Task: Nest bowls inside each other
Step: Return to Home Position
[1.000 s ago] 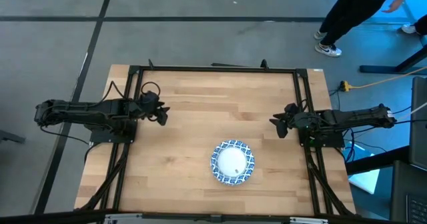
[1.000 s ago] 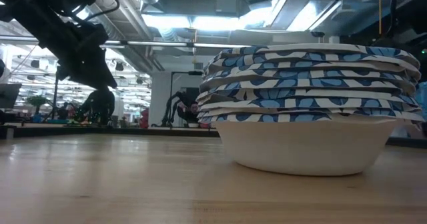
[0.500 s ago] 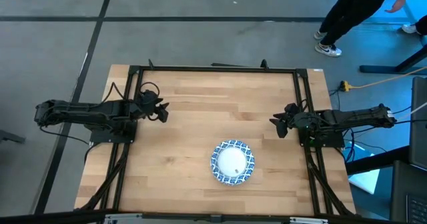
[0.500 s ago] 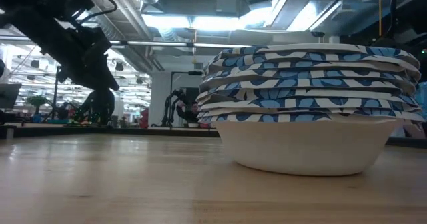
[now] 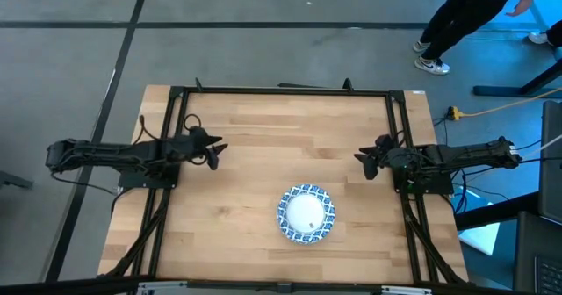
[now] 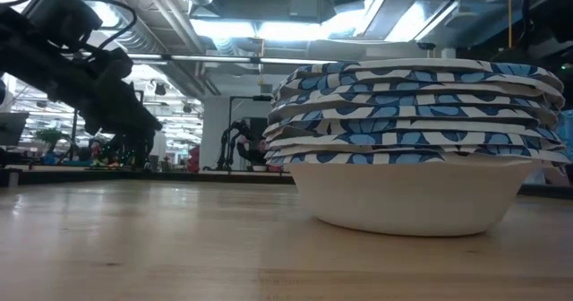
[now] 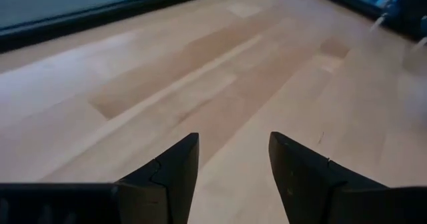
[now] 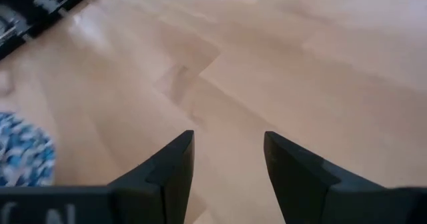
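Note:
The bowls (image 5: pixel 306 214) are nested in one stack, white inside with blue-and-white patterned rims, standing on its base near the table's near edge, right of centre. In the low view the stack (image 6: pixel 412 149) shows several rims above one white bowl wall. My left gripper (image 5: pixel 215 153) hovers open at the table's left side, far from the stack; in its wrist view the left gripper (image 7: pixel 233 144) holds nothing. My right gripper (image 5: pixel 360 161) is open at the right side, holding nothing; its wrist view shows the right gripper (image 8: pixel 229 144) and a patterned rim (image 8: pixel 23 157).
A black frame (image 5: pixel 281 91) runs along the table's far edge and down both sides. A person's legs (image 5: pixel 457 23) stand on the floor beyond the far right corner. Bare wood (image 5: pixel 281 146) lies between the two grippers.
My left arm has sunk toward the table, and its gripper has shifted a little toward the table's right. The right arm and the bowl stack have kept still.

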Available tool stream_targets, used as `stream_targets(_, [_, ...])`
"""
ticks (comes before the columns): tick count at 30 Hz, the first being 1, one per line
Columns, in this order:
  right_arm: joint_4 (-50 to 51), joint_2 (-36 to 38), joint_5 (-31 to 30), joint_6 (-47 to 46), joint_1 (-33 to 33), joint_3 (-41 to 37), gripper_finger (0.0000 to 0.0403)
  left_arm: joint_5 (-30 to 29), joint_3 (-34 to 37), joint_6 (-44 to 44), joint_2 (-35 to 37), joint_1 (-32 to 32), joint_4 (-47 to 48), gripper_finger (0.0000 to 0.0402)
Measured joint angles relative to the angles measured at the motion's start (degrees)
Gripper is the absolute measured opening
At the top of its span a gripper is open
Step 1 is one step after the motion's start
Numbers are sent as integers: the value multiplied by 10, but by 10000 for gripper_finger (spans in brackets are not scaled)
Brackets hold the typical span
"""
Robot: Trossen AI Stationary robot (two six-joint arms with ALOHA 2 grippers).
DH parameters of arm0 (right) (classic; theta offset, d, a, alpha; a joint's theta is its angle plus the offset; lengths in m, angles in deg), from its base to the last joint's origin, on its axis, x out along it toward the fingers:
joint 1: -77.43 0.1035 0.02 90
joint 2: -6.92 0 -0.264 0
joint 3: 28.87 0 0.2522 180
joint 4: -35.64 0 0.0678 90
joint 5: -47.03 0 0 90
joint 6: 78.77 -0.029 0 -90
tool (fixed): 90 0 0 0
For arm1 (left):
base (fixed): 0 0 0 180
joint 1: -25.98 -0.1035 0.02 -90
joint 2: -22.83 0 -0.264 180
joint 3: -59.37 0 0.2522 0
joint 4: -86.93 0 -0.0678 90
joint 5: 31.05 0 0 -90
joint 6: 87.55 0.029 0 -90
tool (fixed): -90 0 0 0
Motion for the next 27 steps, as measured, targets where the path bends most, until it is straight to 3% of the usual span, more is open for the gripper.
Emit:
stream_targets(6, [-7,0,-39,-1,0,-1,182,24,15,34,59,-32,-4,176])
stream_targets(11, [-132,0,-48,49,-1,-39,182,49,16,65,90,-58,-6,176])
stream_targets(15, [-171,-3,-65,90,-8,-41,182,57,16,68,103,-76,-6,176])
stream_targets(21, [-209,-3,-49,126,-28,-42,182,99,16,71,108,-99,-8,176])
stream_targets(27, [-220,-3,-38,160,-65,-42,182,99,16,81,108,-109,-8,176])
